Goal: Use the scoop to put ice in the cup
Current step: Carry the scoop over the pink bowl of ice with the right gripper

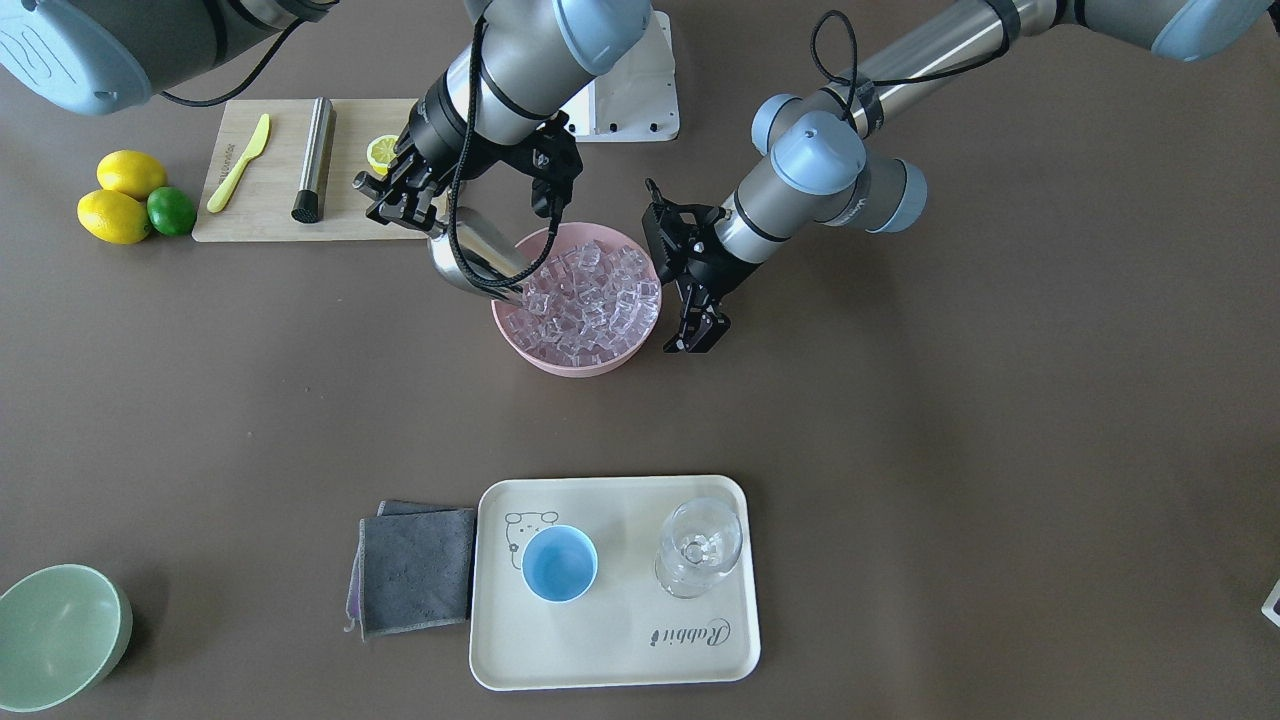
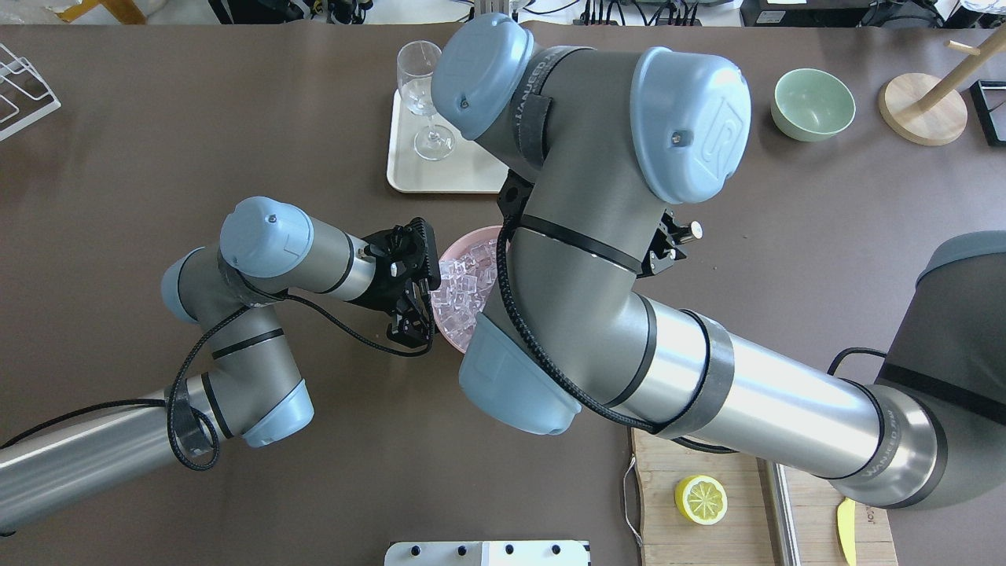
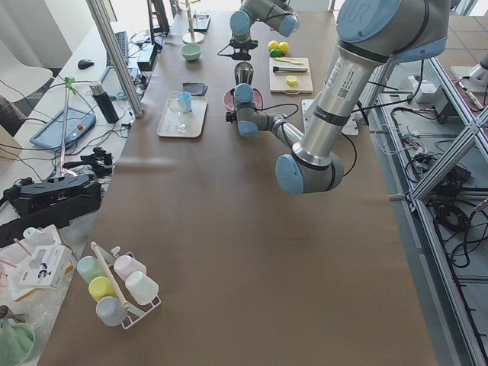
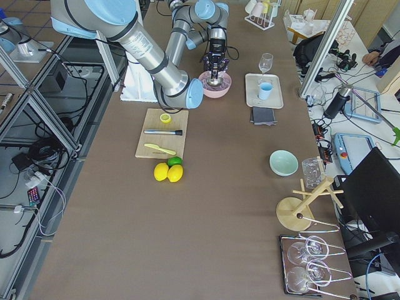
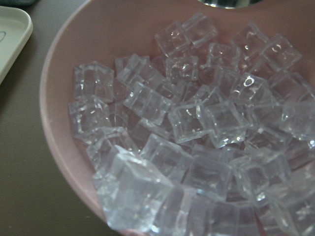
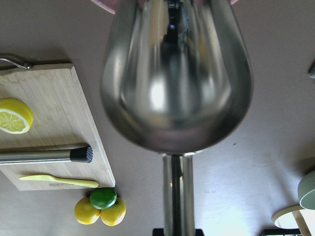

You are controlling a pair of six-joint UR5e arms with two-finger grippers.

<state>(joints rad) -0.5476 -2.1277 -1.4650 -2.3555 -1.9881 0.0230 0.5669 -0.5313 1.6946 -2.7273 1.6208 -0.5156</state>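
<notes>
My right gripper [image 1: 405, 195] is shut on the handle of the steel scoop [image 1: 475, 260]. The scoop tilts down, its mouth at the near-left rim of the pink bowl [image 1: 575, 362], still clear of the ice [image 1: 590, 300]. The right wrist view shows the scoop's [image 6: 177, 73] underside. The ice cubes [image 5: 197, 123] fill the bowl. My left gripper [image 1: 697, 335] hangs just outside the bowl's other side, its fingers wide open and empty. The light-blue cup [image 1: 559, 563] stands empty on the cream tray [image 1: 620, 650].
A clear stemmed glass [image 1: 698, 548] stands on the tray beside the cup. A grey cloth [image 1: 415, 568] lies next to the tray. A cutting board [image 1: 270, 215] carries a steel cylinder [image 1: 314, 158], a yellow knife and a lemon half. A green bowl [image 1: 55, 635] sits far off.
</notes>
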